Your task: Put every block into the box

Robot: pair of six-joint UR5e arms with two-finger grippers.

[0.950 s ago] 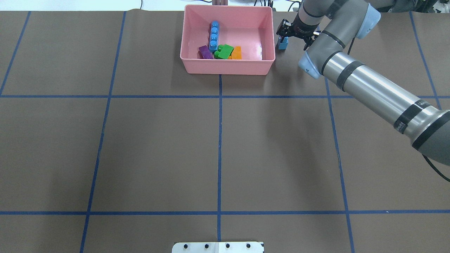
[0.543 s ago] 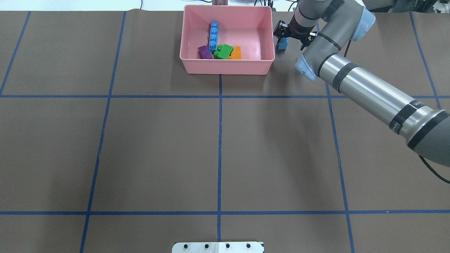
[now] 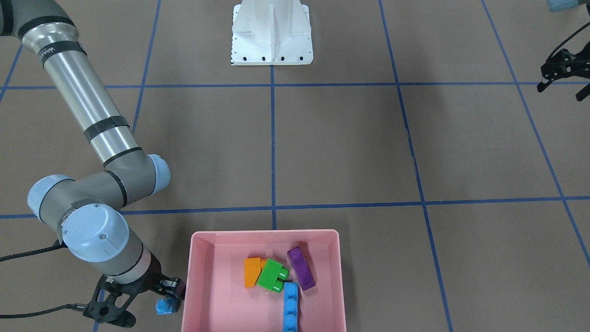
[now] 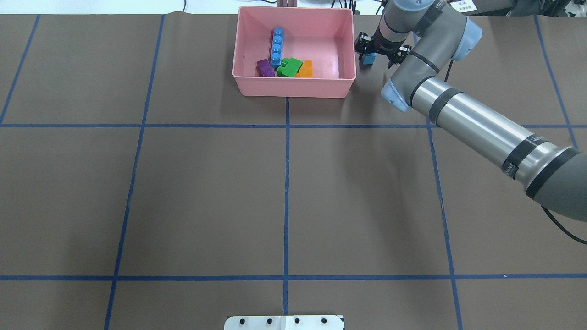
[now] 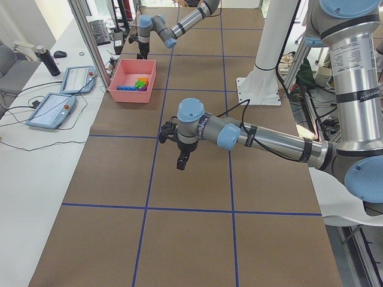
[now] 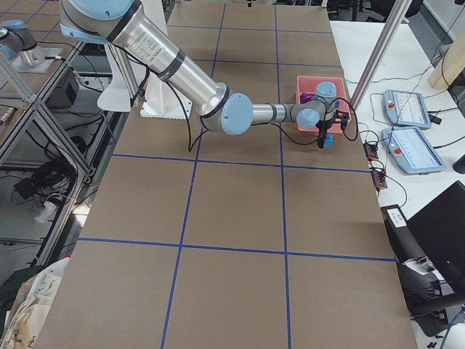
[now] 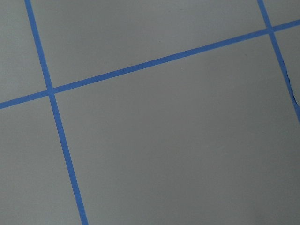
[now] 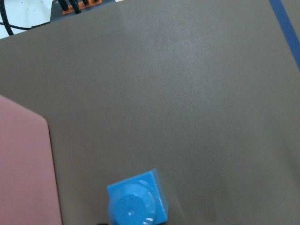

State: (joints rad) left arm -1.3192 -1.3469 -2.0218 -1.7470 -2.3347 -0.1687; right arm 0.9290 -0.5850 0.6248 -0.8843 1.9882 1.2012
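The pink box stands at the far middle of the table and also shows in the front view. In it lie the long light-blue brick, the purple brick, the green brick and the orange brick. The tiny light-blue cube stands on the table just outside the box's right wall. It also shows in the front view and the right wrist view. My right gripper is open over the cube, one finger close to the box wall. My left gripper is open and empty, far away.
The white base plate sits at the table's near edge. Two tablets lie beyond the table's far edge behind the box. The box's corner shows at the left of the right wrist view.
My right gripper moved left toward the box wall. The cube stayed in place. The box shifted slightly left.
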